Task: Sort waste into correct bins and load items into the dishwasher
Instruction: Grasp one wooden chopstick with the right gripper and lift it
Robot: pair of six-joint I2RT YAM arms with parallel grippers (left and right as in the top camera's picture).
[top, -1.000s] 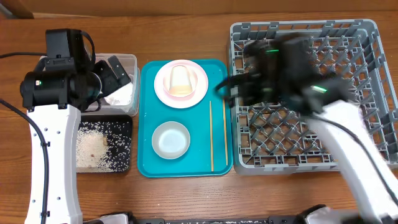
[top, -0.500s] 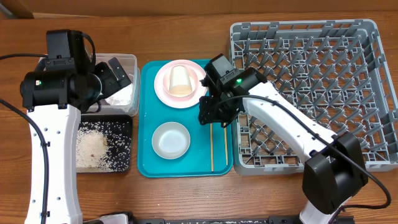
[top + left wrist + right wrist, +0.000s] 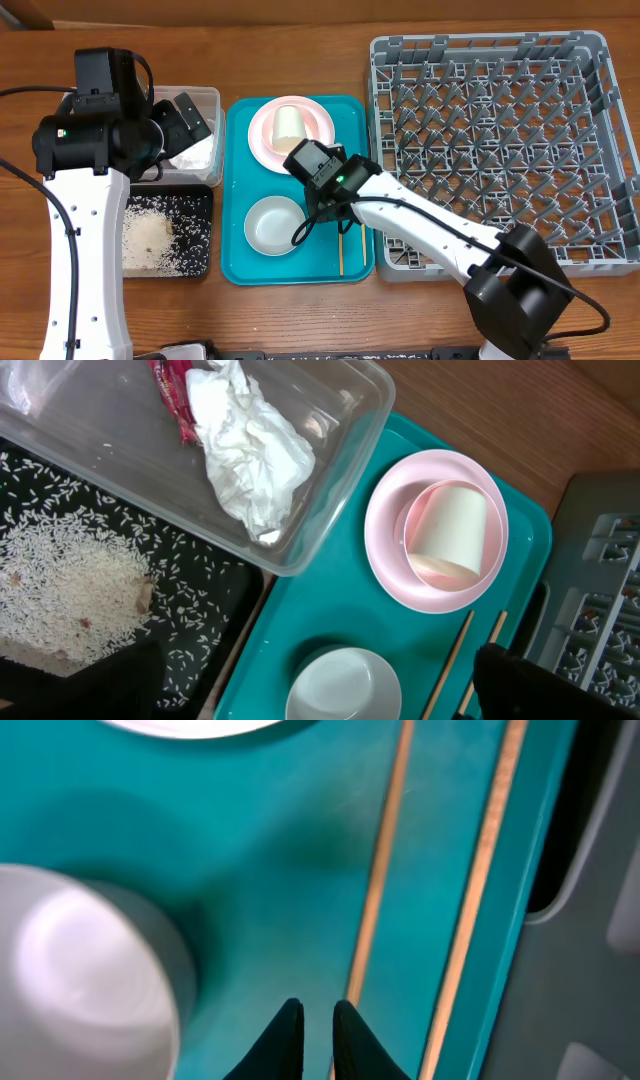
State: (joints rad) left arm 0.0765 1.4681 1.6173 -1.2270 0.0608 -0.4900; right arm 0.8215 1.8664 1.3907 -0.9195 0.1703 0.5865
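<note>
L pincer (image 3: 315, 682) spread wide over clear tub (image 3: 350, 460); R pincer (image 3: 318, 1035) nearly pressed together by chopsticks (image 3: 385, 870) at teal tray (image 3: 260, 920)'s right edge; grip unclear.

You're at a staged robot bench: a square grey plastic dish rack (image 3: 500, 130) sits on a brown wooden tabletop (image 3: 300, 320).

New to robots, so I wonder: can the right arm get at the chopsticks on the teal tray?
Probably yes: the right gripper hovers beside the chopsticks, nothing covers them, though its nearly shut jaws must open.
</note>
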